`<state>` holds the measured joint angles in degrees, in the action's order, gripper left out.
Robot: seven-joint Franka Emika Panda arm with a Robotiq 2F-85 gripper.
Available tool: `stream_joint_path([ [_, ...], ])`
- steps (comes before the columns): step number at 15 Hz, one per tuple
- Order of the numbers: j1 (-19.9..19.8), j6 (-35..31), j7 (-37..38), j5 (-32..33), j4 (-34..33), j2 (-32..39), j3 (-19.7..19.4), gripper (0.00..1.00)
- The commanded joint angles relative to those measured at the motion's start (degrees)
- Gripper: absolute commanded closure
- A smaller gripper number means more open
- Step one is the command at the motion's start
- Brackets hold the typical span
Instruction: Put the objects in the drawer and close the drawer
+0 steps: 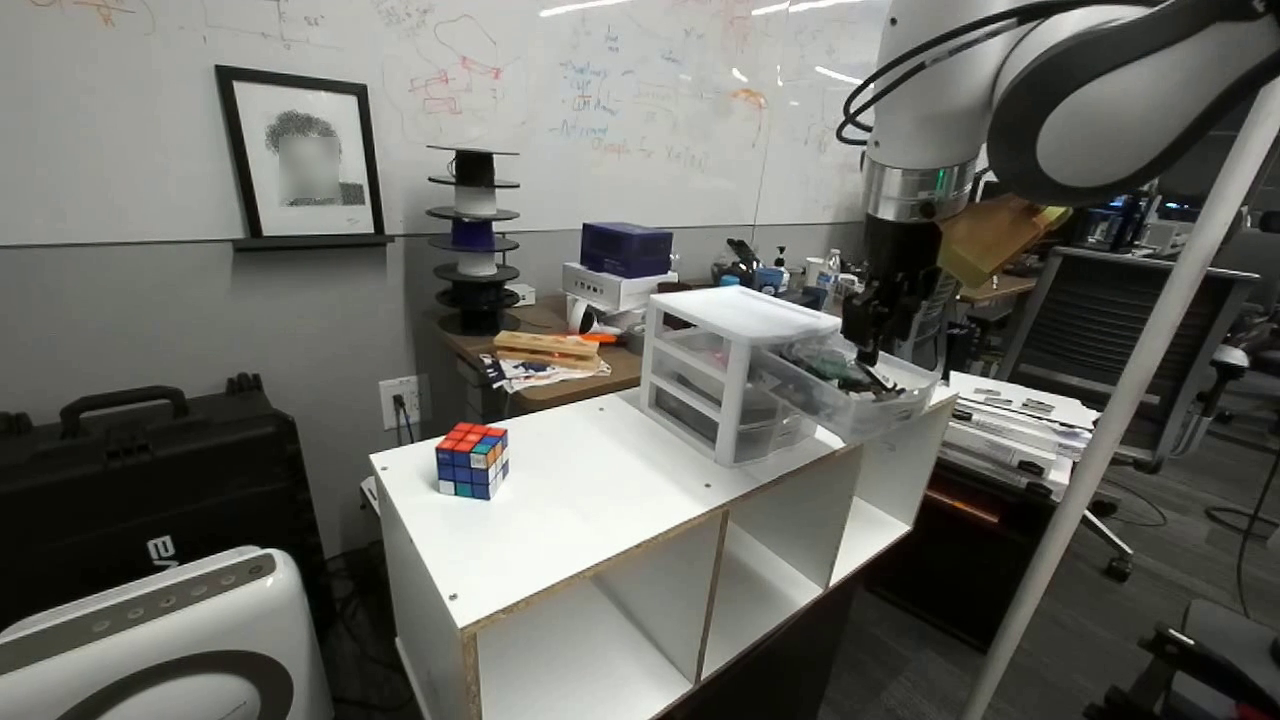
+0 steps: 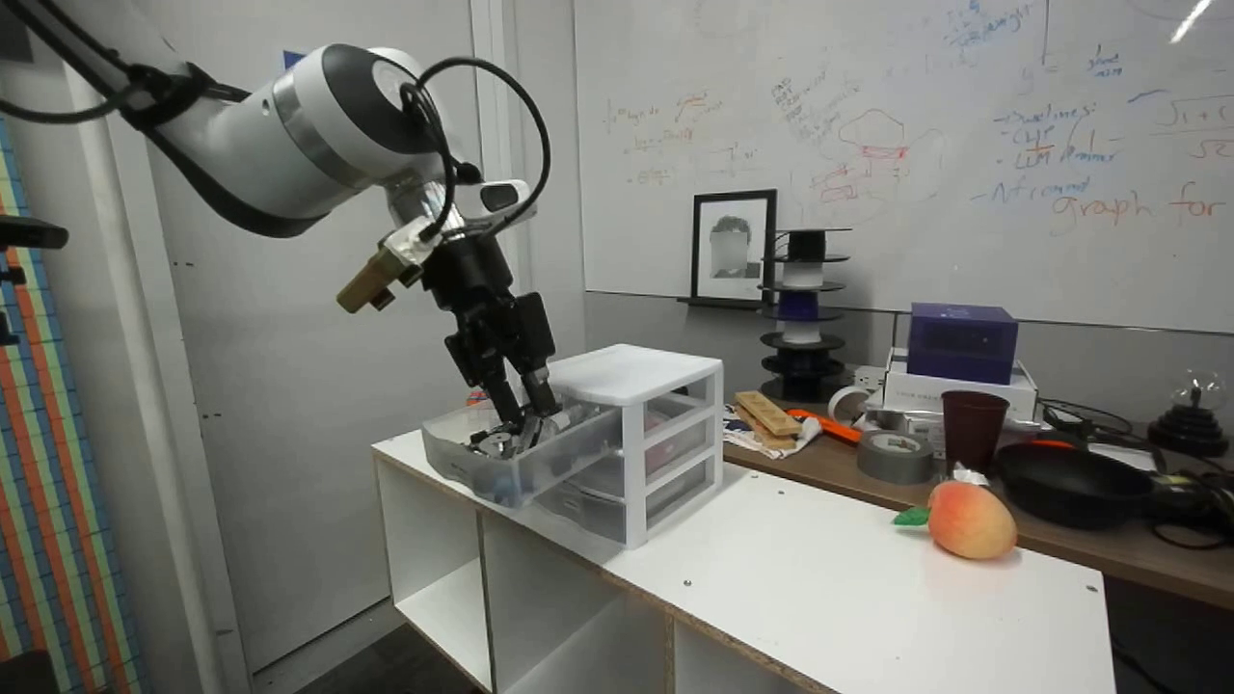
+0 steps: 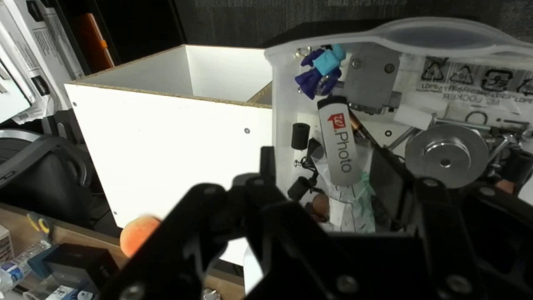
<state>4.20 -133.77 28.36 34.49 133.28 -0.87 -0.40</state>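
Observation:
The clear top drawer (image 1: 900,412) of a small white drawer unit (image 1: 745,308) is pulled out; both also show in an exterior view, the drawer (image 2: 480,472) and the unit (image 2: 631,374). In the wrist view the drawer (image 3: 281,110) holds a grey stick marked Photo (image 3: 340,143), a purple and cyan figure (image 3: 327,62), a metal disc (image 3: 446,156), a clear plastic bag (image 3: 345,212) and small parts. My gripper (image 2: 525,414) points down into the drawer. Its fingers are apart, with the stick's end and bag showing between them (image 3: 329,166). I see nothing held.
The unit stands on a white shelf (image 1: 560,520). A Rubik's cube (image 1: 472,460) sits at one end. A peach (image 2: 969,520) with a green leaf sits on the shelf beyond the unit, also in the wrist view (image 3: 139,234). A cluttered wooden desk stands behind.

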Motion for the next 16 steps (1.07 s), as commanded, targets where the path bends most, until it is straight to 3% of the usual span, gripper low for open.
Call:
stream_joint_path([
  [1,-0.3,1.6,-3.7,-4.5,5.0,-9.6,1.9,0.06],
  [2,-0.3,2.8,-4.7,-6.0,5.5,-11.5,2.4,0.01],
  [8,1.9,15.0,-18.4,-17.2,6.4,-20.0,6.0,0.0],
  [11,1.5,19.8,-18.8,-19.1,6.4,-19.9,7.0,0.0],
  [16,0.4,16.4,-20.8,-22.2,7.4,-14.3,5.1,0.0],
])
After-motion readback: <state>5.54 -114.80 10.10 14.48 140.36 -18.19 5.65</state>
